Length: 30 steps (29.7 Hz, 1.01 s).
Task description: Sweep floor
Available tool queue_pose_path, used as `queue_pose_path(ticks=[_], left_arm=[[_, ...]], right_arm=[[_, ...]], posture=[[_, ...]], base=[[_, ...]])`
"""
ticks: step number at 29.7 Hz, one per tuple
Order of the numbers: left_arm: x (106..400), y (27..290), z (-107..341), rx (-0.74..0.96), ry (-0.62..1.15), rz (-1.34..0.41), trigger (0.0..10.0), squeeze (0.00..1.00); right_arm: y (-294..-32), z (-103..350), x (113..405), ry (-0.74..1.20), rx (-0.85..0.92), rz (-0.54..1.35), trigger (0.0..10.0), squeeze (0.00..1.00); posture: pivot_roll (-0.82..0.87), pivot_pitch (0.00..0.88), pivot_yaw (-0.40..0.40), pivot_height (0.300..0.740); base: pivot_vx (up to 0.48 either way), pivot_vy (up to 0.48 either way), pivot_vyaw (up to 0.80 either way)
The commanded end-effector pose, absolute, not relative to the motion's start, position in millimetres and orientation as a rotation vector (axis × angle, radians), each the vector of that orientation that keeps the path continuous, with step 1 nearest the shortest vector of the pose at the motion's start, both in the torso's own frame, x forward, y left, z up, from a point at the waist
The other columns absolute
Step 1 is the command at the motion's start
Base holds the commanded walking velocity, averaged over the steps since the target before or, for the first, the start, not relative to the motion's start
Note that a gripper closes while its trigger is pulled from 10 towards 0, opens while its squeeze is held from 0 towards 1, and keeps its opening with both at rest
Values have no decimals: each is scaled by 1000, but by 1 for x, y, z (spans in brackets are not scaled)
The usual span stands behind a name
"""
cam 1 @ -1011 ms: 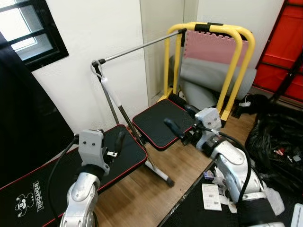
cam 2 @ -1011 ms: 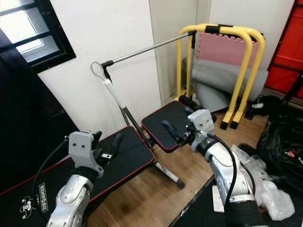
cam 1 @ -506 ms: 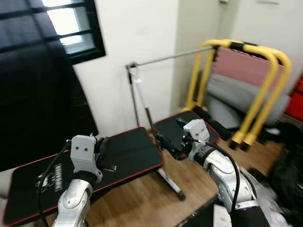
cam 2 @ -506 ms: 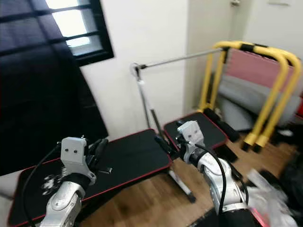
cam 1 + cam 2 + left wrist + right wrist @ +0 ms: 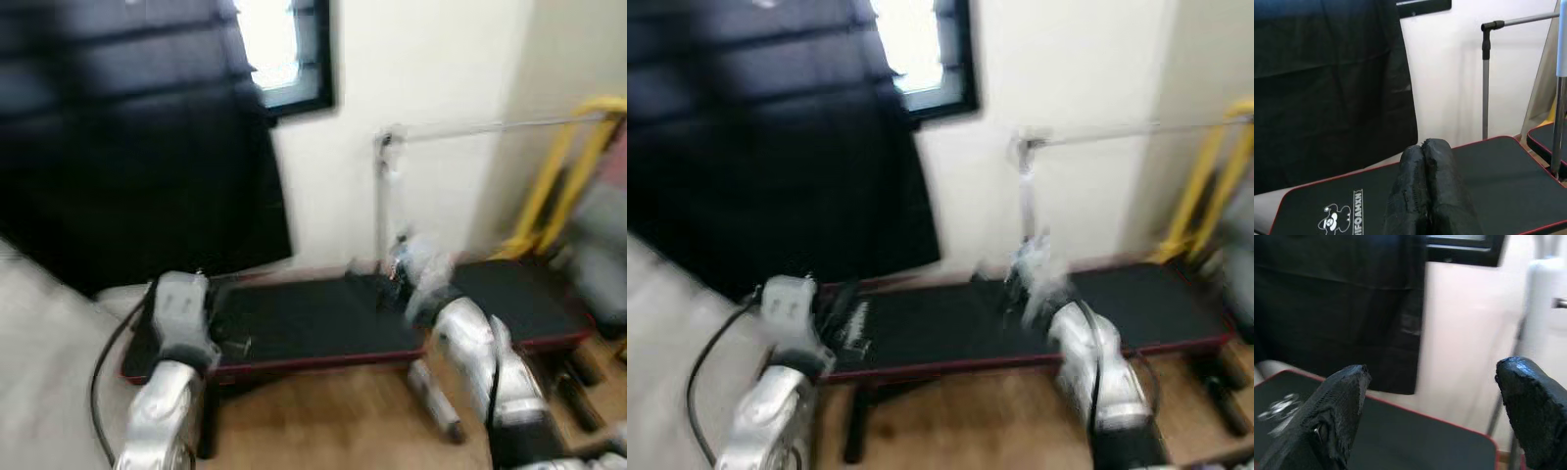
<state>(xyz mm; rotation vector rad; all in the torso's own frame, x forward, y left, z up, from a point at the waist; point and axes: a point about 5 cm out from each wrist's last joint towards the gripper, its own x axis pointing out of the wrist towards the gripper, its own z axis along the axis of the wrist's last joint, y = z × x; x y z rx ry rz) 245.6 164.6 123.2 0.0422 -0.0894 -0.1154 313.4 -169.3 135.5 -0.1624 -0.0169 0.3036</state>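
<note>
Wood floor (image 5: 333, 431), white wall, one dark window (image 5: 284, 49); head views blurred. One black red-edged bench (image 5: 323, 328) lies just beyond both grippers. Left gripper (image 5: 1422, 147): fingers pressed together, empty. Right gripper (image 5: 1432, 377): fingers spread wide, empty. Left wrist view resolves the bench's bear logo (image 5: 1334, 223) and two metal poles (image 5: 1486, 83).

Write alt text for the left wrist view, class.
The left tool, its two black fingers pressed together, points over a black padded bench with a red edge. Behind are a white wall, a dark curtain and a metal pole.
</note>
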Motion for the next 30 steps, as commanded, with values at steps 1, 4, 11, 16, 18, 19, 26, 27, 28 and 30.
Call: queue_pose_path(ticks=[1, 4, 11, 16, 18, 19, 26, 27, 28, 30], left_arm=[[245, 167, 119, 59, -63, -110, 10000, 0], [244, 166, 120, 61, -65, -125, 10000, 0], [242, 165, 121, 56, -63, -137, 10000, 0], [242, 164, 121, 58, -61, -141, 10000, 0], [242, 164, 121, 58, -61, -143, 10000, 0], [242, 164, 121, 58, -61, -144, 10000, 0], [240, 161, 123, 41, -69, -161, 10000, 0], [240, 160, 123, 42, -67, -162, 10000, 0], [240, 160, 123, 42, -65, -162, 10000, 0], [240, 160, 123, 43, -63, -161, 10000, 0]], right_arm=[[-171, 132, 315, 6, -148, 279, 10000, 0], [-174, 133, 316, 12, -156, 262, 10000, 0], [-183, 130, 319, 24, -136, 151, 10000, 0], [-183, 128, 321, 46, -108, 140, 10000, 0], [-182, 129, 321, 32, -103, 144, 10000, 0], [-181, 130, 320, 23, -105, 154, 10000, 0], [-169, 130, 317, 22, -144, 245, 10000, 0], [-165, 128, 315, 28, -153, 283, 10000, 0], [-161, 127, 314, 33, -167, 327, 10000, 0], [-158, 126, 313, 38, -184, 359, 10000, 0]], posture=[[40, 0, 16, 740], [40, 0, 16, 740], [44, 0, 18, 740], [45, 0, 17, 740], [45, 0, 17, 740], [45, 0, 17, 740], [45, 0, 13, 740], [45, 0, 13, 740], [43, 0, 12, 740], [43, 0, 12, 740]], base=[[0, 0, 0], [277, 0, 0], [333, 0, 229], [332, 0, -320], [334, 0, -800], [337, 0, 0], [274, 0, 0], [0, 0, 0], [0, 0, 0], [0, 0, 0]])
